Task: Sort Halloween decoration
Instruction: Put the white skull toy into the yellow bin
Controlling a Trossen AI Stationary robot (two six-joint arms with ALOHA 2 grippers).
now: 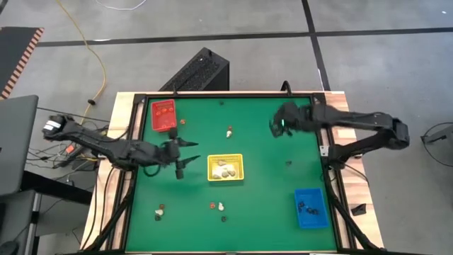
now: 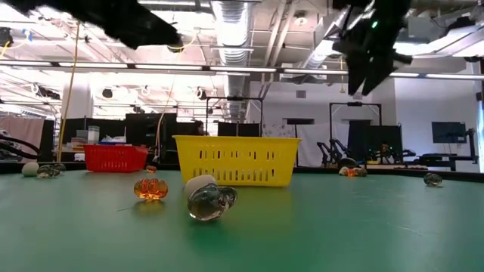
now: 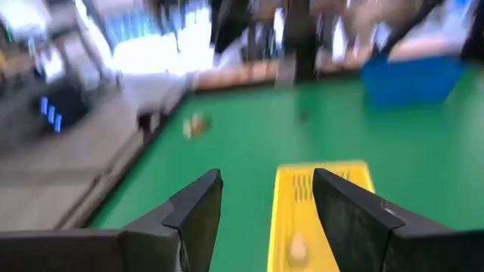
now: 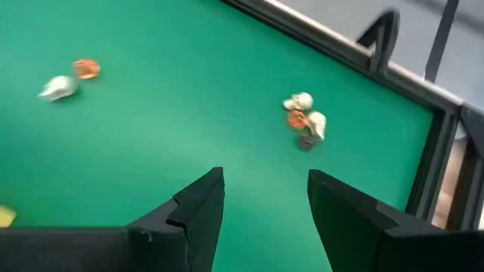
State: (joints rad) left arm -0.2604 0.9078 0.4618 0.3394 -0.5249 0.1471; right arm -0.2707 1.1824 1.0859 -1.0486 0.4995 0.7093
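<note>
on the far left of the green desk (image 1: 262, 163) sits the red tray (image 1: 163, 115), with one small orange-brown trinket (image 1: 182, 121) just beside its right edge. near the desk's front-left a little cluster of trinkets (image 1: 161, 211) lies loose. the left gripper (image 1: 185, 156) hovers between the red tray and the yellow tray (image 1: 225, 168), jaws spread wide and holding nothing; its wrist view shows the yellow tray just ahead of the fingers (image 3: 198, 215).

in the middle, the yellow tray already holds several cream-white pieces. in front of it lie more loose trinkets (image 1: 219, 207): from table height these read as a glossy round orange one (image 2: 150, 188) and a cream piece resting against a clear, glassy one (image 2: 212, 202). beyond the tray a pale trinket (image 1: 229, 132) sits beside an orange one.

further right, the right gripper (image 1: 276, 127) hangs over the far part of the desk, jaws parted and empty. a tiny dark trinket (image 1: 288, 163) lies nearer the front from it. the blue tray (image 1: 310, 208) at front right holds a few black pieces.

the relation that matters: the pale trinket beyond the tray lies to the left of the right gripper, and of the loose pieces the tiny dark one seems the closest to those jaws, while the front clusters look better placed for the left arm. all pieces are too small to show a long axis.
</note>
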